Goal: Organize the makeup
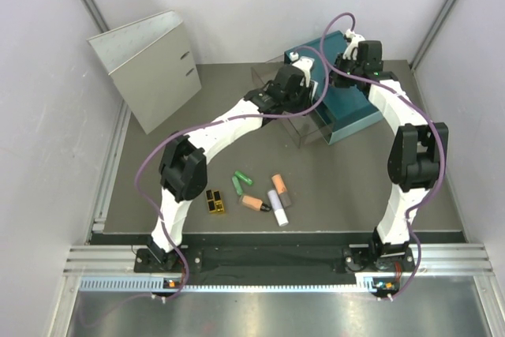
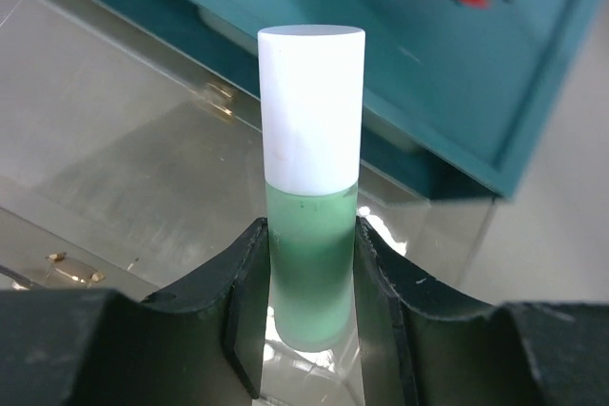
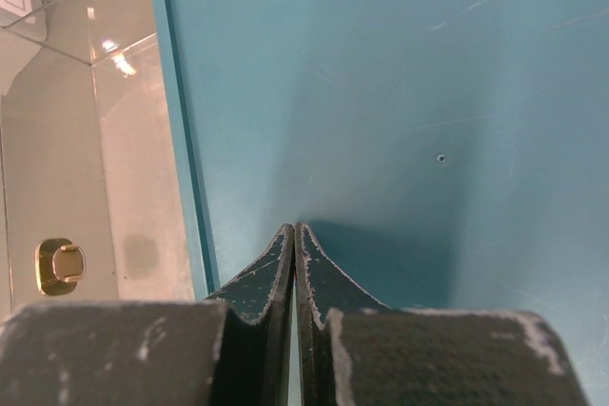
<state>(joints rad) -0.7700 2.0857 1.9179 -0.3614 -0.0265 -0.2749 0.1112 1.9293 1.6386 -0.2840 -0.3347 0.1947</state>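
My left gripper (image 2: 312,263) is shut on the green tube with a white cap (image 2: 312,187) and holds it upright over the floor of the clear plastic box (image 2: 124,168). In the top view this gripper (image 1: 290,76) is above the clear box (image 1: 304,128), with the white cap (image 1: 293,56) showing. My right gripper (image 3: 294,230) is shut and empty, its tips against the top of the teal drawer box (image 3: 400,92). On the table lie two green tubes (image 1: 241,181), two peach-orange tubes (image 1: 252,203) (image 1: 279,187), a white-lilac tube (image 1: 278,207) and the gold-and-black block (image 1: 214,201).
The teal drawer box (image 1: 351,108) stands at the back right, with the clear box against its left side. A grey drawer cabinet stands at the back left. A gold latch (image 3: 59,265) shows on the clear box. Walls close in both sides.
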